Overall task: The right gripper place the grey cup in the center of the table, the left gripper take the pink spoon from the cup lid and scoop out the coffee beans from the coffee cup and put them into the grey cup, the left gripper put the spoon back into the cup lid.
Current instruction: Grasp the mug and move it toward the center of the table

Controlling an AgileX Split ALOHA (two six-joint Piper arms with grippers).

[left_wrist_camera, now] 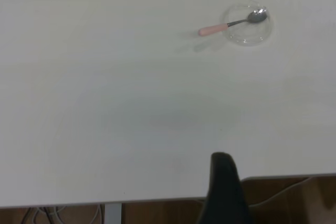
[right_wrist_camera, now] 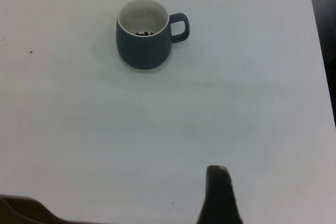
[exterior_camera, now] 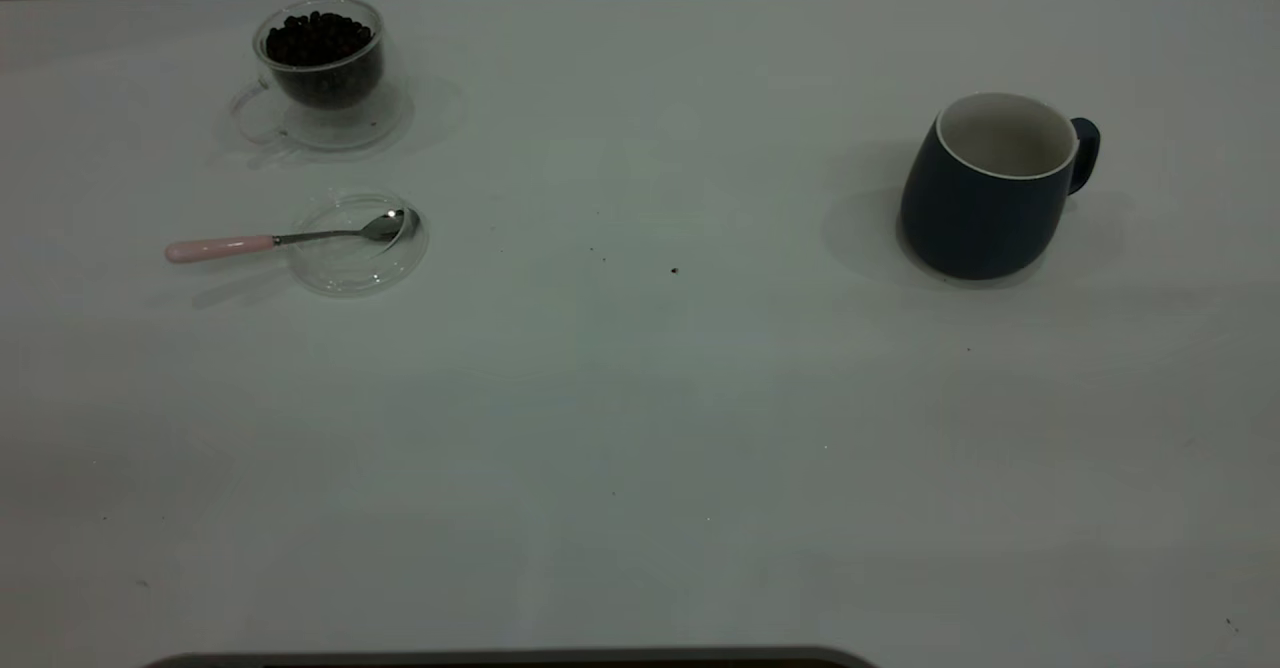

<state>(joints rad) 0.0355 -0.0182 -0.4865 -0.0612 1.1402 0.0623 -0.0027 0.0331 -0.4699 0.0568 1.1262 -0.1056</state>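
The cup (exterior_camera: 985, 193) at the table's (exterior_camera: 640, 428) three o'clock looks heavy, rigid and glazed-slick; its rim suits pinching. Whether either gripper is open, I cannot tell.

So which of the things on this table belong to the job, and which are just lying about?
Job:
grey cup, a few beans inside
pink spoon, bowl resting in the cup lid
coffee cup, full of coffee beans

Lying about:
a few dark specks on the table
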